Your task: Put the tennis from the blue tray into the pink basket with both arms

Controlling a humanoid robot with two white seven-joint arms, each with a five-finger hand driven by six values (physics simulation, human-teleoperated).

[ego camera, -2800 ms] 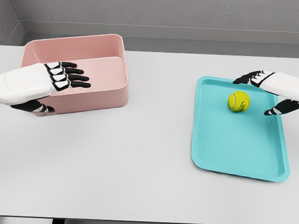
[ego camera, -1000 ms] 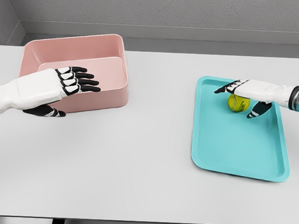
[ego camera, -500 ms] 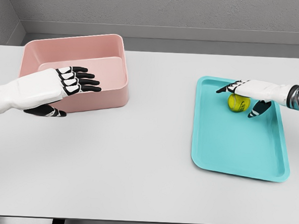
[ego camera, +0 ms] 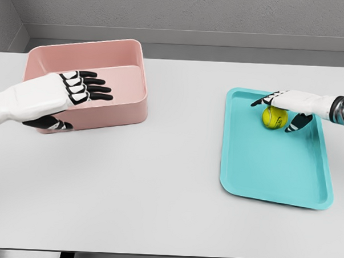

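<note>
Landmark: the blue tray (ego camera: pixel 273 167), lying on the right part of the white surface (ego camera: pixel 170 180).
Tennis ball (ego camera: pixel 274 117): in the tray's far end, near its back rim, resting on the tray floor.
Right hand (ego camera: pixel 287 106): mine, arched over the ball from the tray's far right; my fingers (ego camera: pixel 263 100) reach past its far side and the thumb dips at its near right, so they are cupped round it but I judge not yet closed tight.
Left hand (ego camera: pixel 59 95): well to the left of the tray, in front of the pink basket (ego camera: pixel 88 82), fingers straight and spread, holding nothing.
Handling: I expect the ball to be light, springy and felt-covered, so it grips well yet rolls at a nudge on the smooth tray.
Where to hold: across its widest part, thumb opposite fingers, slightly below the middle.
Count: one ball, one tray, one basket, two hands.
</note>
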